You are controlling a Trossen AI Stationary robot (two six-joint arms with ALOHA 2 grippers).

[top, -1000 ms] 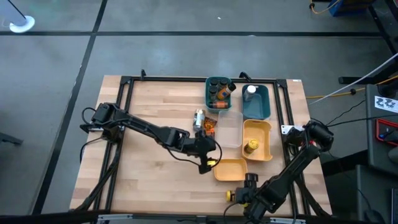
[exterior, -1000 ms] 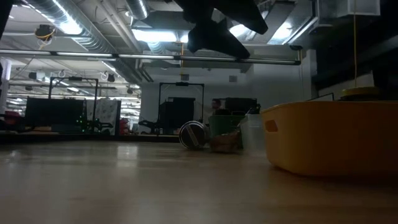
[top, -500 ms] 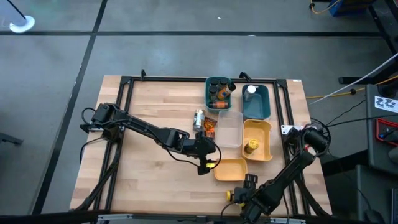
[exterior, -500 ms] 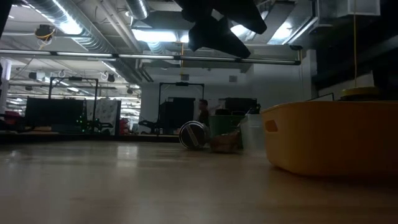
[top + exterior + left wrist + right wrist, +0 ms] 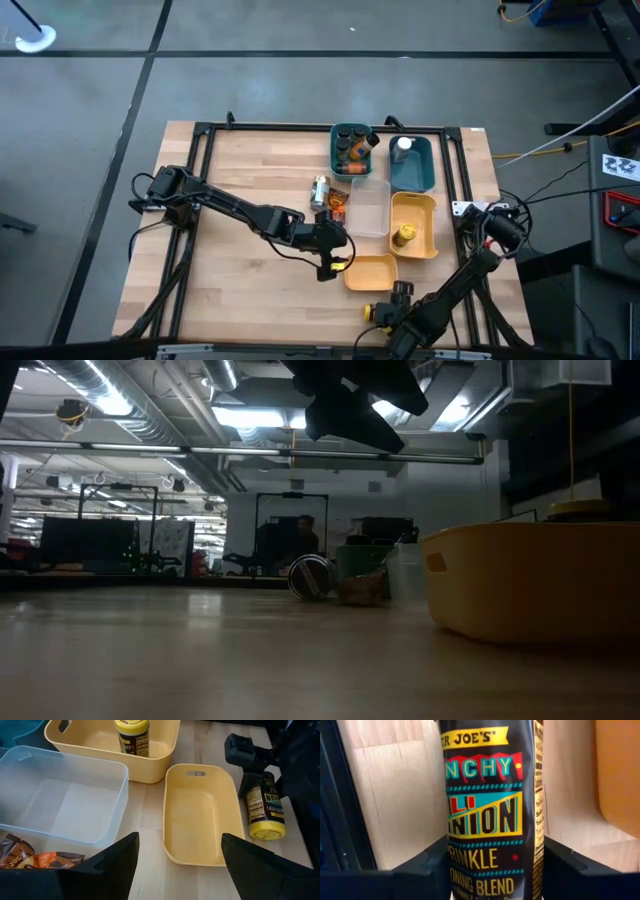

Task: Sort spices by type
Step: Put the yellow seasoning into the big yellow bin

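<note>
Since the jar [image 5: 490, 810] is a rigid little cylinder with a glossy printed label and a yellow lid, I judge it light and stiff but slick. It would likely roll or twist if I pinched it near one end. The sound place to take it is across the middle of the body, on the label, square to its long axis.

It lies on its side on the bench [image 5: 150, 820], just beside the small empty yellow bin [image 5: 197, 815], at the near edge of the work area. My right jaws are down around it. One finger stands on each side of the label and the body fills nearly all the gap between them. I cannot tell whether the pads are pressing yet or only flanking it.

My left jaws hang wide and empty over the bench, near the clear bin [image 5: 60, 795] and the orange-brown packets [image 5: 30, 860].
</note>
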